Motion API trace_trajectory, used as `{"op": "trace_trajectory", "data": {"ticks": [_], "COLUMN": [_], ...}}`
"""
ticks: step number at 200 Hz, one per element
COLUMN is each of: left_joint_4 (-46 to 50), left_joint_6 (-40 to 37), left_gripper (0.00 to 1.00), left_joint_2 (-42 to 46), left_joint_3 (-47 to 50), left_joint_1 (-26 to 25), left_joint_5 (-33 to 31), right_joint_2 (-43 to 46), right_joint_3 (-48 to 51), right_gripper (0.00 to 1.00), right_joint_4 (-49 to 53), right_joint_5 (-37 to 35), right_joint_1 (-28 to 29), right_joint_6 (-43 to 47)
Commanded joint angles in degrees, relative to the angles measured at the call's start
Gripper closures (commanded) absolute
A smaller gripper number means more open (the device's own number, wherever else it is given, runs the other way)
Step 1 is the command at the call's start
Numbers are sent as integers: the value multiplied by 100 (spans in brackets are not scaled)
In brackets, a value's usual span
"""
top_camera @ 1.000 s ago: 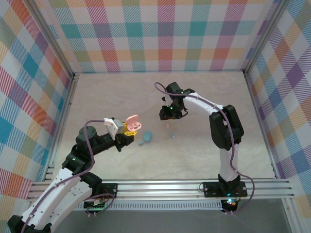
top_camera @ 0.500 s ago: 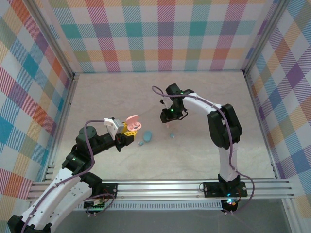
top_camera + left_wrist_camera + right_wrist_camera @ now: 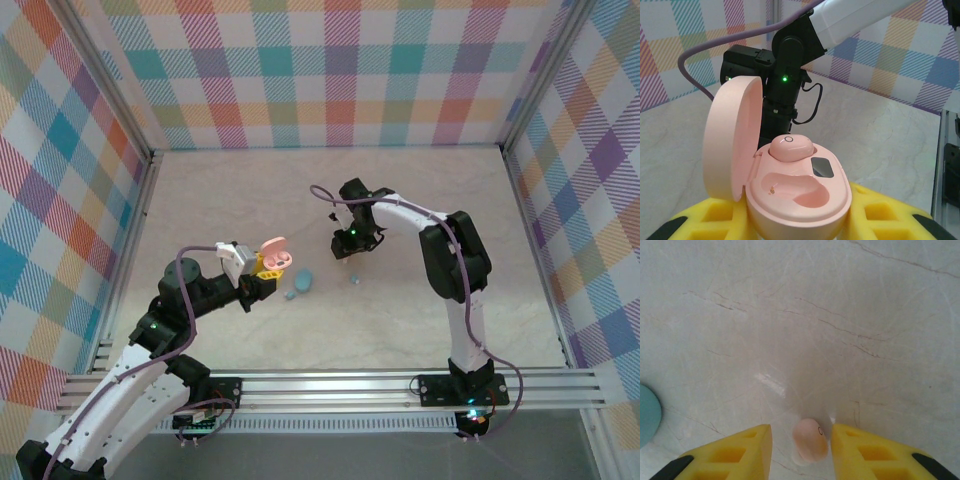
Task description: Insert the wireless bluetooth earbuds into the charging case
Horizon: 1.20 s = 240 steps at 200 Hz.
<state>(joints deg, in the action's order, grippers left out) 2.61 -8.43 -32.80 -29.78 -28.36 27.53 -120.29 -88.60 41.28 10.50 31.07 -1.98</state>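
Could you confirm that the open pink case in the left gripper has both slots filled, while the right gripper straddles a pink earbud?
Not quite: the left wrist view shows the pink case with one seated earbud and its nearer slot empty. The left gripper does hold it, and the right gripper straddles a loose earbud.

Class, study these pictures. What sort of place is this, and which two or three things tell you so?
Probably a robot test cell in a lab: checked panels wall in a marble-look tabletop, and the left arm and right arm are bolted to a metal rail at its near edge.
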Motion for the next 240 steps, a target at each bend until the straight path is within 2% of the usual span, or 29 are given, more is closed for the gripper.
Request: {"op": "trace_trajectory", "data": {"ticks": [1, 55, 137, 240], "left_joint_4": [-248, -248, -176, -258], "left_joint_6": [7, 13, 8, 85], "left_gripper": [75, 75, 75, 75], "left_joint_2": [10, -34, 18, 71], "left_joint_3": [-37, -64, -91, 40], "left_joint_1": [-16, -16, -17, -13], "left_joint_5": [86, 104, 95, 94], "right_joint_2": [-108, -178, -276, 498], "right_joint_3": [96, 136, 143, 353], "right_gripper": [63, 66, 73, 81], "right_joint_4": [91, 89, 143, -120], "right_joint_5": [-66, -48, -399, -545], "right_joint_1": [-22, -10, 90, 92], "right_joint_6": [163, 136, 123, -19]}}
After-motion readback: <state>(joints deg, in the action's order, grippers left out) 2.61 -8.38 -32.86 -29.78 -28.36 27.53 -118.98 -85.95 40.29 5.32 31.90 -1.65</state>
